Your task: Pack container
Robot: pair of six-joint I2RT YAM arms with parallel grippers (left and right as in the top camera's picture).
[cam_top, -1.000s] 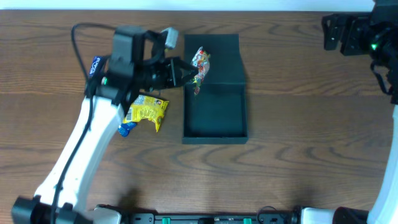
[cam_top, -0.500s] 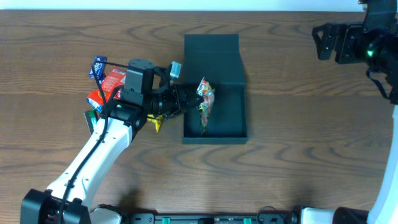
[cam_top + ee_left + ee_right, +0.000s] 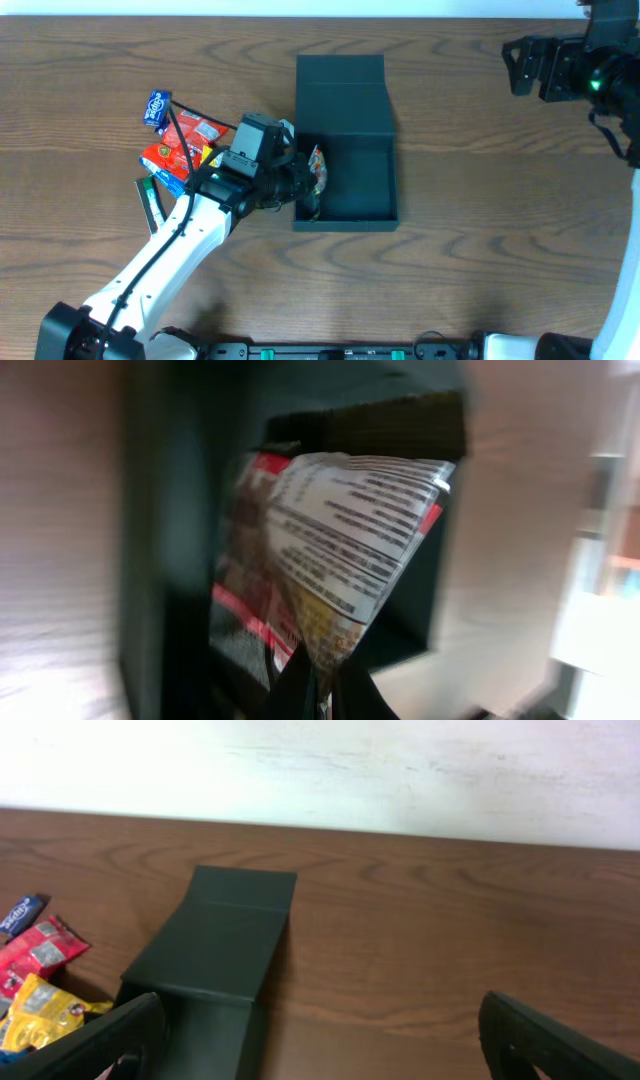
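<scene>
The container (image 3: 370, 190) is a dark box lying open at the table's middle, its flap lid (image 3: 340, 90) folded back. My left gripper (image 3: 305, 190) is at the box's left wall, shut on a snack packet (image 3: 318, 170) with red and white print, held inside the box's left side. In the left wrist view the packet (image 3: 340, 550) hangs from the pinched fingertips, over the dark box interior (image 3: 410, 425). My right gripper (image 3: 320, 1045) is open and empty, high at the table's far right, apart from the box (image 3: 225, 935).
Several loose snack packets lie left of the box: a red one (image 3: 175, 155), a blue one (image 3: 157, 107) and a green strip (image 3: 148, 203). In the right wrist view a red packet (image 3: 35, 950) and a yellow one (image 3: 40, 1010) show.
My left gripper has swung from the lid down toward the box's near left side, carrying the snack packet lower into the box. The right arm is unchanged over the last half second.
</scene>
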